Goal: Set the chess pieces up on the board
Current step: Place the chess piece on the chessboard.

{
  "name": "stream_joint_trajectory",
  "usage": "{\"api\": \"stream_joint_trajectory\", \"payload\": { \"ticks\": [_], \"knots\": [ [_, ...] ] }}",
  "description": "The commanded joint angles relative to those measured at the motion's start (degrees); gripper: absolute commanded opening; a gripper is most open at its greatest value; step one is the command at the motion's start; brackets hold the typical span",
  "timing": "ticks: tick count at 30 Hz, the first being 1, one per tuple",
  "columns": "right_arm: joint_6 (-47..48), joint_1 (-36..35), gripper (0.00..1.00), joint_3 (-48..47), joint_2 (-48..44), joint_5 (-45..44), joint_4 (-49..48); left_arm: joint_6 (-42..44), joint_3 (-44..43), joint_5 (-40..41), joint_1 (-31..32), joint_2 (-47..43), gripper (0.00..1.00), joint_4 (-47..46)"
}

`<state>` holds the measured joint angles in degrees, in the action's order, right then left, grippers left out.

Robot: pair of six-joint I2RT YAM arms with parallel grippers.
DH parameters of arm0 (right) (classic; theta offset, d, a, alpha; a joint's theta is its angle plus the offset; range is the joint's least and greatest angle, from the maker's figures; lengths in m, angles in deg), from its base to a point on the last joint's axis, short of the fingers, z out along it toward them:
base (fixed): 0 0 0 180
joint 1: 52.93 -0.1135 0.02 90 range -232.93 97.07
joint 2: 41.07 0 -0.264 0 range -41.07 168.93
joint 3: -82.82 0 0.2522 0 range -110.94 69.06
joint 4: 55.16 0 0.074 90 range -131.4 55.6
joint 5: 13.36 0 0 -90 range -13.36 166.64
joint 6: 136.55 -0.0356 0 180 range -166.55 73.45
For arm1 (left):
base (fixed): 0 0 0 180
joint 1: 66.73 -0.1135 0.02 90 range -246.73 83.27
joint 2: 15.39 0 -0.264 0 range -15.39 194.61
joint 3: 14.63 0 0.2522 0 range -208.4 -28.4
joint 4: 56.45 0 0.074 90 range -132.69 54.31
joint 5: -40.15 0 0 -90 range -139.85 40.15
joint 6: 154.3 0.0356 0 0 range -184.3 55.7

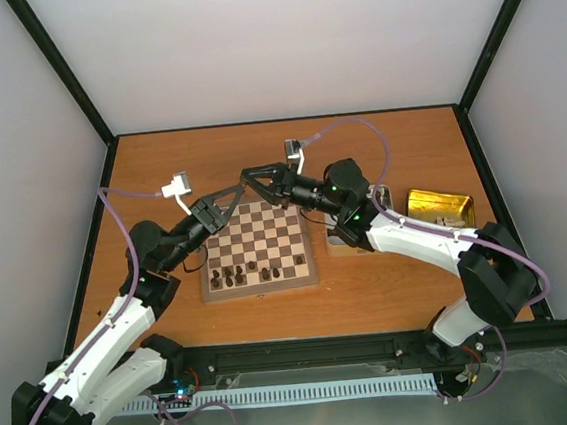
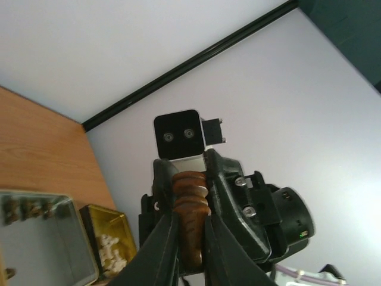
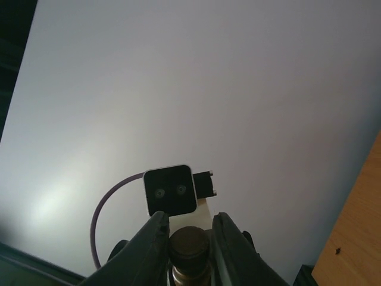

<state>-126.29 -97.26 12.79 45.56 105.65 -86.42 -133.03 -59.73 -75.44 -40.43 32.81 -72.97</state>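
The board [image 1: 262, 288] lies mid-table with several dark brown chess pieces [image 1: 231, 274] along its near rows. My left gripper [image 1: 238, 190] and right gripper [image 1: 246, 177] meet tip to tip above the board's far edge. Between them is one dark brown chess piece [image 2: 190, 202]. In the left wrist view my left gripper [image 2: 189, 225] is shut on its body, and its ringed end sits between the right gripper's fingers. In the right wrist view my right gripper [image 3: 189, 229] lets go of the piece's round end [image 3: 189, 243].
A gold tin [image 1: 439, 206] with cream pieces [image 2: 107, 247] stands right of the board. A silver tin [image 2: 41, 238] with several dark pieces sits beside it, partly under the right arm. White walls and black frame posts enclose the table.
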Motion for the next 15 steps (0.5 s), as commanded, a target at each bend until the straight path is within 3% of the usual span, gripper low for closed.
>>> {"api": "stream_joint_trajectory", "payload": {
  "ticks": [1, 5, 7, 10, 15],
  "knots": [
    [4.4, -0.2, 0.28, 1.1, -1.9, -1.4, 8.7, 5.3, -4.1, 0.5, -0.3, -1.1, 0.01, 6.9],
    [10.1, 1.0, 0.52, 1.4, -5.4, -4.0, 19.4, 13.2, -8.7, 1.0, -0.3, -0.7, 0.01, 23.6],
    [13.8, 2.1, 0.59, 1.9, -8.1, -7.1, 27.6, 19.0, -12.3, 1.7, -0.3, 1.0, 0.01, 34.3],
    [19.0, 3.6, 0.62, 2.6, -12.0, -13.1, 39.2, 27.6, -17.6, 1.4, -0.3, 6.0, 0.01, 52.2],
    [27.2, 4.0, 0.63, 1.2, -16.9, -27.6, 57.7, 34.6, -22.7, 1.4, 1.3, 14.7, 0.01, 66.5]
  ]
}}
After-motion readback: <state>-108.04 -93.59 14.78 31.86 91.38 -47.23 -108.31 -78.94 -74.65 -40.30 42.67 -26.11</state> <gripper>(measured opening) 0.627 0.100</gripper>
